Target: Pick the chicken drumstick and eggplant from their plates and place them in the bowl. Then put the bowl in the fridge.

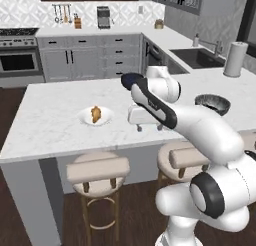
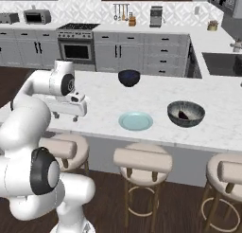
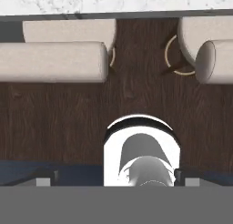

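Observation:
The chicken drumstick point(image 1: 95, 114) lies on the white plate point(image 1: 86, 119) at the left of the island. The pale teal plate point(image 2: 135, 121) is bare. To its right stands the ribbed grey-blue bowl point(image 2: 185, 113) point(image 1: 212, 104), and a dark oblong eggplant point(image 2: 183, 115) rests inside it. My gripper point(image 1: 150, 128) point(image 2: 65, 117) hangs at the island's front edge, right of the white plate, pointing down. Its fingers are spread wide with nothing between them. In the hand view the gripper point(image 3: 116, 178) looks down at the floor and stools.
A glossy black-blue bowl point(image 2: 129, 77) sits at the far side of the island. Padded stools point(image 1: 98, 170) point(image 2: 144, 159) line the front edge below the counter. A paper towel roll point(image 1: 235, 59) and sink point(image 1: 197, 57) lie to the right.

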### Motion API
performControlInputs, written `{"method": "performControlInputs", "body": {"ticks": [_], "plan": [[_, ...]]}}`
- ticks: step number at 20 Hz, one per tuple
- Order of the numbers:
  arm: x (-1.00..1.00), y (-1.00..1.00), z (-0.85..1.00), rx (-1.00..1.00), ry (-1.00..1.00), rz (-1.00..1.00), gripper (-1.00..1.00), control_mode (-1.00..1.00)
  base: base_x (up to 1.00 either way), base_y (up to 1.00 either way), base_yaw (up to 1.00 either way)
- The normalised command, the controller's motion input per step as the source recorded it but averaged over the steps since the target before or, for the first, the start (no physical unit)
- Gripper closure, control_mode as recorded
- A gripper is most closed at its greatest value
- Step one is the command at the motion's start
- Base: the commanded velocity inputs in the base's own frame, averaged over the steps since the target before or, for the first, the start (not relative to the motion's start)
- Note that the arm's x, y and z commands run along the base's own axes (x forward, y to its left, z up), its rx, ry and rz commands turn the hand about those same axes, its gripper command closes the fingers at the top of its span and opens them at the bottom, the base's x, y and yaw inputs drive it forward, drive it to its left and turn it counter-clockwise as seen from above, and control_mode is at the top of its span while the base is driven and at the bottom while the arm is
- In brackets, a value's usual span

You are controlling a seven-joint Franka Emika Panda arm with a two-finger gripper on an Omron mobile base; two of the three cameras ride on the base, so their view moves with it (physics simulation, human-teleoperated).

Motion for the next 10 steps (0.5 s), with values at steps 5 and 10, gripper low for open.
{"method": "performControlInputs", "body": {"ticks": [5, 10], "plan": [[0.00, 0.00, 0.00, 0.00, 0.00, 0.00, -1.00, 1.00, -0.83, 1.00, 0.01], [0.00, 0.00, 0.00, 0.00, 0.00, 0.00, -1.00, 1.00, 0.64, 0.50, -0.07]]}}
